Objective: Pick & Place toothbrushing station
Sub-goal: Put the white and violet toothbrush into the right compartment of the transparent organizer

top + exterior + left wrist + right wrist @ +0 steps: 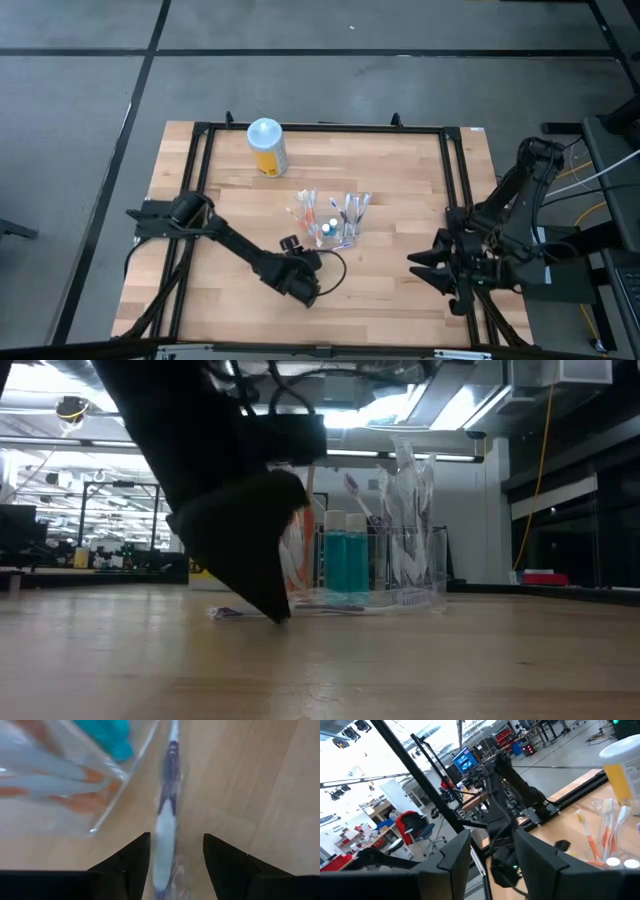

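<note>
Left gripper sits low near the table's middle, jaws parted astride a wrapped blue-purple toothbrush lying flat on the wood, not yet clamped. Just beyond, mid-table, the clear holder carries upright toothbrushes and teal bottles; no lettering legible. Farther off, a yellow canister stands near the back edge, label unreadable; right gripper waits spread apart at the right edge.

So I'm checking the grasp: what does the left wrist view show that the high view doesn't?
Only the left wrist view shows the open left gripper straddling a wrapped purple toothbrush lying on the table. Only the high view shows the yellow canister and the right gripper waiting at the table's right edge. Both show the clear holder with brushes.
</note>
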`<state>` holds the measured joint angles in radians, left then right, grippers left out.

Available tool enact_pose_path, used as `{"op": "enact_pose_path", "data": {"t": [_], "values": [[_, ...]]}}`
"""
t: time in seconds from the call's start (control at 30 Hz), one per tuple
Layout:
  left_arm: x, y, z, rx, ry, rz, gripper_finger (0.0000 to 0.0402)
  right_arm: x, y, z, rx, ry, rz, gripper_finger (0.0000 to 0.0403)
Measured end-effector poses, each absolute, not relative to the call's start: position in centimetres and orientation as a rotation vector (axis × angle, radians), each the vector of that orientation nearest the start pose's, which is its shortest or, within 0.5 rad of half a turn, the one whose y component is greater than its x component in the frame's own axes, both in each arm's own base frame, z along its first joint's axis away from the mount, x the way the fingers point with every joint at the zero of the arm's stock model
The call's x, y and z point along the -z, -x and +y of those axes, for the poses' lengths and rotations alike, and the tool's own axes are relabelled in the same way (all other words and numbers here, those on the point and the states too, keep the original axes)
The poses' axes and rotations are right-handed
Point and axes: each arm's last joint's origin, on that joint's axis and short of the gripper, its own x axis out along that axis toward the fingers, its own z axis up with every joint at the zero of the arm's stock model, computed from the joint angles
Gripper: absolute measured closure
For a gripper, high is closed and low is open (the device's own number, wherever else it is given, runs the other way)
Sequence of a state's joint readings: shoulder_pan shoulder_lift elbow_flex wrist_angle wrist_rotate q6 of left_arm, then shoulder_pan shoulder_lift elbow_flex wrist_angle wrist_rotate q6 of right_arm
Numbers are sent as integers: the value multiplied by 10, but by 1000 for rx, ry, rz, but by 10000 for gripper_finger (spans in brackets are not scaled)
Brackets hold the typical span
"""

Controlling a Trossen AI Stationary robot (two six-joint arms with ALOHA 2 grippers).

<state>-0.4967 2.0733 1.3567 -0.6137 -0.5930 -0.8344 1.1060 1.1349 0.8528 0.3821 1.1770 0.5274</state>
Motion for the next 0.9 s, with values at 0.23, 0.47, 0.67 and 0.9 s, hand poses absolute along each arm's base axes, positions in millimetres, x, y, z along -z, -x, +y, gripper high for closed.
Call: {"op": "enact_pose_path", "data": {"t": [0.23,0.47,0.67,0.9], "values": [[-121,-363,-163,-528,130,1025,271,-338,-124,214,51,-645,-60,246],[-132,-353,-177,-522,198,996,380,-334,-123,226,30,-678,-66,246],[-155,-344,-206,-385,314,932,400,-327,-127,236,20,-691,-69,246],[-205,-334,-230,-254,430,716,400,-323,-133,250,16,-697,-70,246]]}}
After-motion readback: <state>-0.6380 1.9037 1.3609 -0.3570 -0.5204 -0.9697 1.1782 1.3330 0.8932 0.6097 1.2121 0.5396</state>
